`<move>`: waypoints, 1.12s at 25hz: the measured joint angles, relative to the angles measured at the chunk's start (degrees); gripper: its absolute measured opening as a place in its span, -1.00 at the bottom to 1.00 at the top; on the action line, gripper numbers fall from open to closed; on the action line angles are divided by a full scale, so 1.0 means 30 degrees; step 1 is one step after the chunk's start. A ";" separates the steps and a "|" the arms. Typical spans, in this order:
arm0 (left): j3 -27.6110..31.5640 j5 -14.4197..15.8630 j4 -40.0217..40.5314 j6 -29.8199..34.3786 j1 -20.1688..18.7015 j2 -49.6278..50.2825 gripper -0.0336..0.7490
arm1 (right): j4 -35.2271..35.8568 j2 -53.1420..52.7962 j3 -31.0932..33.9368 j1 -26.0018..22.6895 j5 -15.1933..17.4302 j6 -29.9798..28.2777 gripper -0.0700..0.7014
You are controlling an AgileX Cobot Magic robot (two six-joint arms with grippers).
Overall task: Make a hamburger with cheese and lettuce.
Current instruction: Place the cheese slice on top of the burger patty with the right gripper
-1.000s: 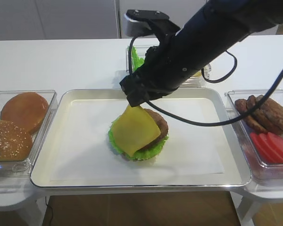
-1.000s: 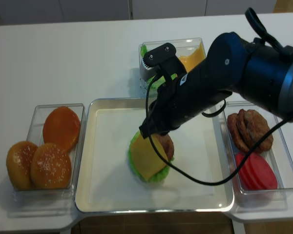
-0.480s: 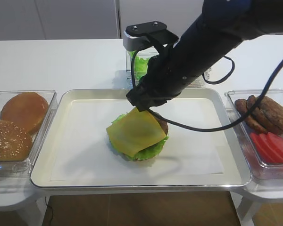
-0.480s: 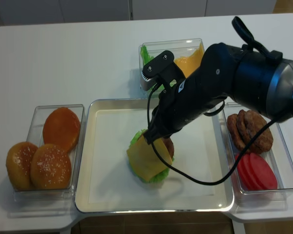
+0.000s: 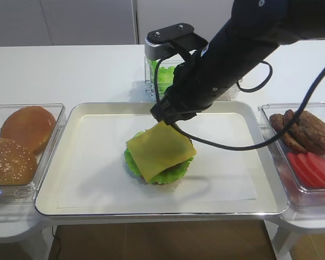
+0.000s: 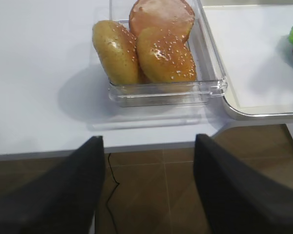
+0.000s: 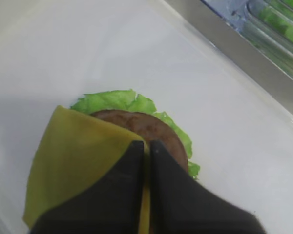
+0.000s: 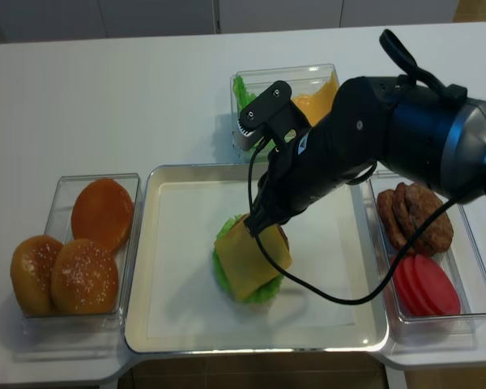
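The hamburger (image 5: 168,172) sits mid-tray as a ruffled green leaf under a brown patty (image 7: 151,129). The yellow cheese (image 5: 158,150) lies across its top, nearly flat, covering most of the patty and overhanging toward the left. My right gripper (image 5: 165,120) is shut on the cheese's far corner (image 7: 146,145), just above the stack's back edge. The overhead view shows the same cheese (image 8: 249,258) and right gripper (image 8: 259,227). My left gripper (image 6: 149,141) is open and holds nothing, hanging over the floor off the table's front edge near the buns.
The metal tray (image 5: 97,179) holds the stack. A clear box of buns (image 5: 21,143) stands to its left. A box with brown patties (image 5: 306,132) and tomato slices (image 5: 314,167) stands on the right. A box of lettuce and cheese (image 8: 292,89) stands behind, under my right arm.
The cheese has gone from hanging steeply off the gripper to lying almost flat over the patty. My right gripper has shifted slightly down and right, still shut on the corner.
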 joint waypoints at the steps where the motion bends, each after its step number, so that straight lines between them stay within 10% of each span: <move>1: 0.0000 0.0000 0.0000 0.0000 0.0000 0.0000 0.19 | -0.0040 0.0000 0.0000 0.0000 -0.0121 0.0000 -0.70; 28: 0.0000 0.0000 0.0000 0.0000 0.0000 0.0000 0.19 | -0.1270 0.0602 0.0000 0.0000 -0.0751 0.0760 -0.70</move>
